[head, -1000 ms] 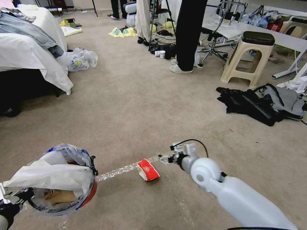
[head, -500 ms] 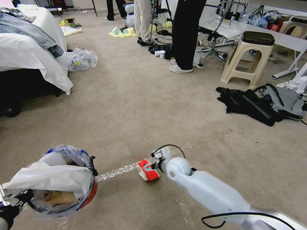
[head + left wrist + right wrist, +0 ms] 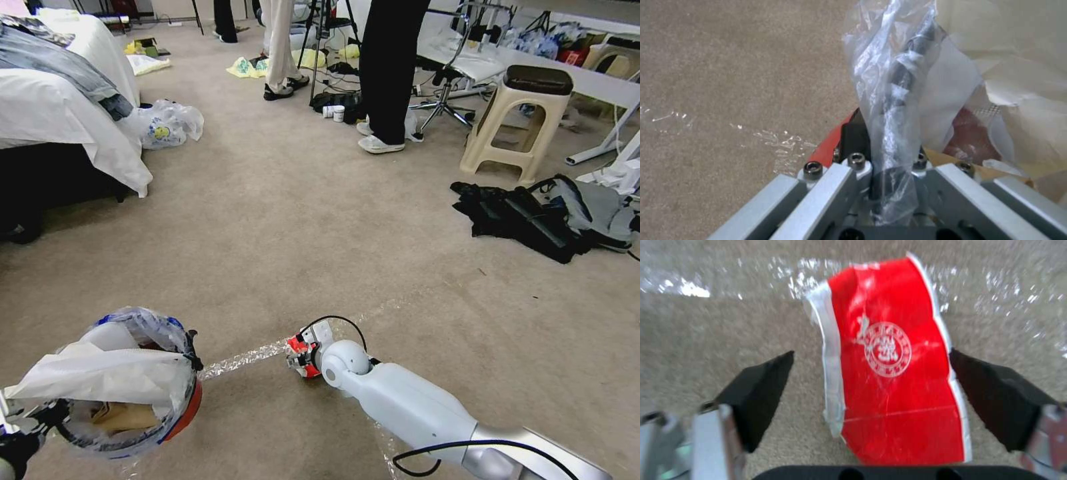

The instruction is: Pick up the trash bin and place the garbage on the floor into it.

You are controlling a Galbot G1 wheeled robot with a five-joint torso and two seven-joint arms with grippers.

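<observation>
My right end effector (image 3: 871,386) down at the carpet (image 3: 320,220), fingers (image 3: 758,391) apart either side of the flat red wrapper (image 3: 893,380); one finger touching its edge; wrapper lying on the shiny tape line (image 3: 243,359); my left end effector (image 3: 889,180) clamped on the bin (image 3: 127,387) rim and liner, bin held at lower left, paper and a brown bag inside.

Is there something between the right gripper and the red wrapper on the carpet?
Nothing visible. The right gripper is open around the flattened red wrapper, one finger beside each edge, and shiny tape on the carpet lies under it.
</observation>
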